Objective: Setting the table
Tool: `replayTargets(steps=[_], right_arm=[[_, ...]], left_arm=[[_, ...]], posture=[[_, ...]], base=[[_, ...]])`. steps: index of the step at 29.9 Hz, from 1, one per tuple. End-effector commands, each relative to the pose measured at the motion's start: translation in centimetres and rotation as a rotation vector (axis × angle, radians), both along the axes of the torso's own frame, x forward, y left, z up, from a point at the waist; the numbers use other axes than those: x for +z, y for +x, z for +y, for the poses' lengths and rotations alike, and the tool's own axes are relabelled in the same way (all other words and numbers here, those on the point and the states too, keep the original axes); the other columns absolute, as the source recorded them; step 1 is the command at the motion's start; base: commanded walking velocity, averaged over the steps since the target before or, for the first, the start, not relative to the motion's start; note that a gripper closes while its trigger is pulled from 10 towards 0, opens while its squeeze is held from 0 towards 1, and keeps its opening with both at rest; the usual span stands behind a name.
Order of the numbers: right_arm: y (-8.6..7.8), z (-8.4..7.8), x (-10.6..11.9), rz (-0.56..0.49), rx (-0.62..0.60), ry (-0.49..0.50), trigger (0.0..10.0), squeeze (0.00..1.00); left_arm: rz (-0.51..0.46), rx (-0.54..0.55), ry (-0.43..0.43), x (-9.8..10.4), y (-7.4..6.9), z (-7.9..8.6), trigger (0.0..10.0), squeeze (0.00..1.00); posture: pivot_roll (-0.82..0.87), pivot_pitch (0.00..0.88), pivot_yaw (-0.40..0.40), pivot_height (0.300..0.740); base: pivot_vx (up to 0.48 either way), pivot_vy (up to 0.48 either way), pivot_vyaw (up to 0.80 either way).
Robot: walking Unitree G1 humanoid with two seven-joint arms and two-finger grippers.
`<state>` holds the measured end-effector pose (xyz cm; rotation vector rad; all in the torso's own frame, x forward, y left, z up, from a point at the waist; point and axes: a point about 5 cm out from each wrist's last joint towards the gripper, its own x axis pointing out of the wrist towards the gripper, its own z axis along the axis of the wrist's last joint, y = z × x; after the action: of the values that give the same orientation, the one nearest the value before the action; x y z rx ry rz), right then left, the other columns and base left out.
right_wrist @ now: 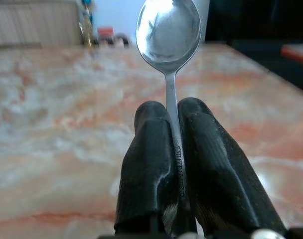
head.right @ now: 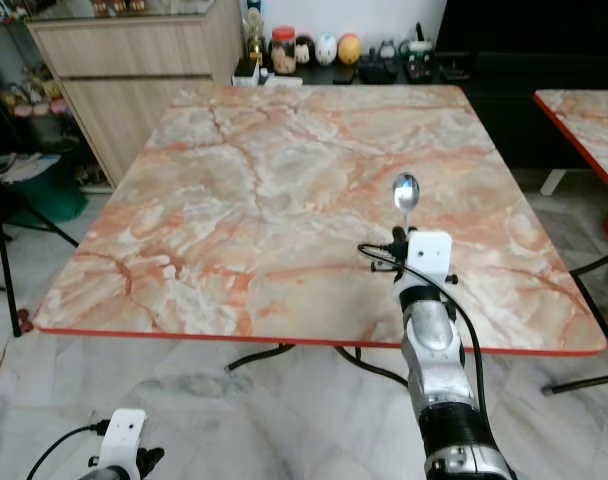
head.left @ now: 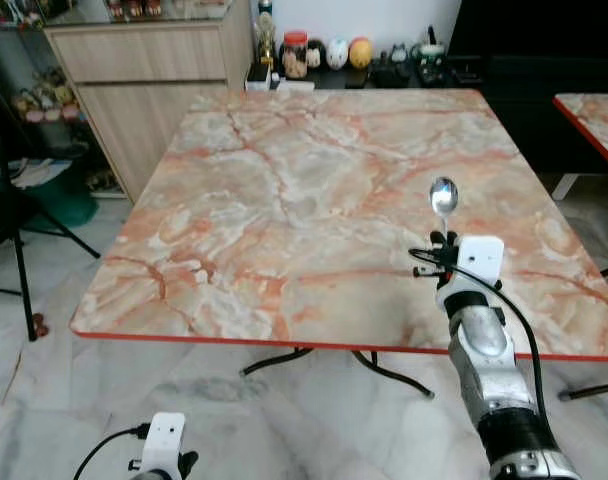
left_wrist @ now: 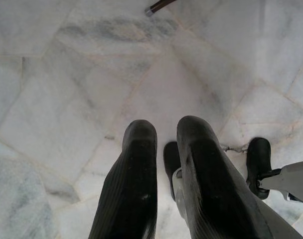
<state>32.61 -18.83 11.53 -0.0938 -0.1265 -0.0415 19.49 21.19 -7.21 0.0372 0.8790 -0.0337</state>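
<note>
The right gripper [right_wrist: 174,124] pinches the spoon [head.left: 443,196] by its handle, bowl forward over the table [head.left: 284,200], ready for laying down; the left gripper [left_wrist: 166,149], nearly closed and empty, hangs idle.

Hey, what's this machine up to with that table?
The robot stands at the near edge of a marble-patterned table and is holding a metal spoon out over it. The right gripper has its two black fingers pinched on the spoon's handle, bowl end pointing away from the robot. The left gripper hangs low over the tiled floor, holding nothing. The spoon has not been set down yet. Jars and small ornaments sit on a counter beyond the table.
</note>
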Motion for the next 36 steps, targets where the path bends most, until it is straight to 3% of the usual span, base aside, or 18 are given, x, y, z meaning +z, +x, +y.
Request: replayTargets(steps=[1, 7, 13, 36], right_arm=[[-0.5, 0.4, 1.2, -0.091, 0.024, -0.044, 10.0, 0.0], [-1.9, 0.8, 2.6, -0.186, 0.053, -0.092, 10.0, 0.0], [-1.6, 1.1, 3.3, -0.201, 0.068, -0.086, 10.0, 0.0], [-1.1, 2.5, 4.2, -0.229, 0.097, -0.088, 10.0, 0.0]], left_arm=[[0.035, 0.011, 0.014, -0.4, -0.8, 0.4, 10.0, 0.0], [0.033, 0.039, 0.019, -0.4, -0.9, 0.7, 10.0, 0.0], [0.033, 0.006, 0.042, -0.3, -0.8, 0.8, 10.0, 0.0], [0.037, 0.018, 0.05, -0.4, -0.9, 0.7, 10.0, 0.0]], posture=[[-0.02, 0.0, 0.01, 0.74], [-0.02, 0.0, 0.012, 0.74], [-0.03, 0.0, 0.013, 0.74], [-0.03, 0.0, 0.019, 0.74]], base=[[0.0, 0.0, 0.0], [0.0, 0.0, 0.0], [0.0, -0.091, 0.0], [0.0, -0.332, 0.0]])
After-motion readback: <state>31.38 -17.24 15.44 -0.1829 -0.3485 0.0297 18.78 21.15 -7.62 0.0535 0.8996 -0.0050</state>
